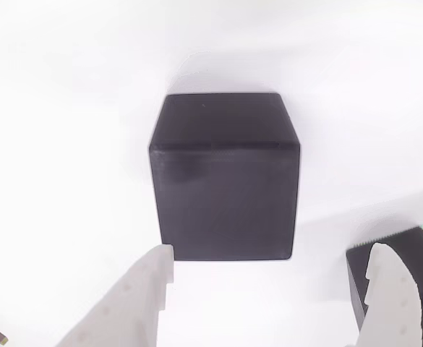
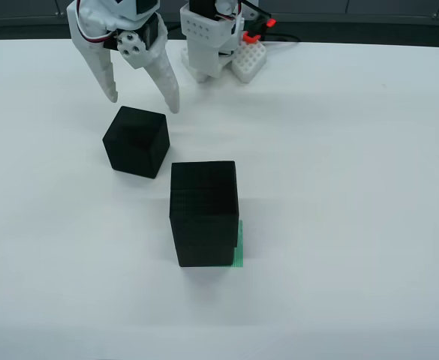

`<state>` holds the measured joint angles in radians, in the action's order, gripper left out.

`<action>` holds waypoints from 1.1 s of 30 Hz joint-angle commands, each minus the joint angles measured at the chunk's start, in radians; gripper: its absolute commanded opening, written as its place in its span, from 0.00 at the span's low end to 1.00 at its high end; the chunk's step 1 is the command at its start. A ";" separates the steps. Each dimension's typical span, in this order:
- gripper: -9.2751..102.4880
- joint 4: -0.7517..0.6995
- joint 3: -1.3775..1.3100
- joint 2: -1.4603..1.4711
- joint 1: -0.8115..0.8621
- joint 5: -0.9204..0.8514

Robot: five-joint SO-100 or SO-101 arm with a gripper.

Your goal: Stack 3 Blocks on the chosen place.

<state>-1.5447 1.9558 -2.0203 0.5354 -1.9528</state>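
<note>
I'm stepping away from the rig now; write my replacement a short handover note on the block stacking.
Gripper: open, empty, poised just above and behind the loose block in the overhead view, fingers either side of it in the wrist view.
Loose block: alone on the white table, up-left of the stack, turned slightly askew.
Stack: two blocks tall, sitting on the green striped patch, whose edge peeks out at its right.
Done: two blocks stacked.
Left: grasp the loose block and set it on top as the third.
</note>
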 commanded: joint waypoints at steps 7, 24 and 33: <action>0.39 0.225 0.089 0.021 0.075 -0.092; 0.39 0.360 0.227 0.051 0.040 -0.091; 0.31 0.374 0.281 0.038 0.014 -0.075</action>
<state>-1.1689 2.2350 -1.9712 0.5553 -2.0371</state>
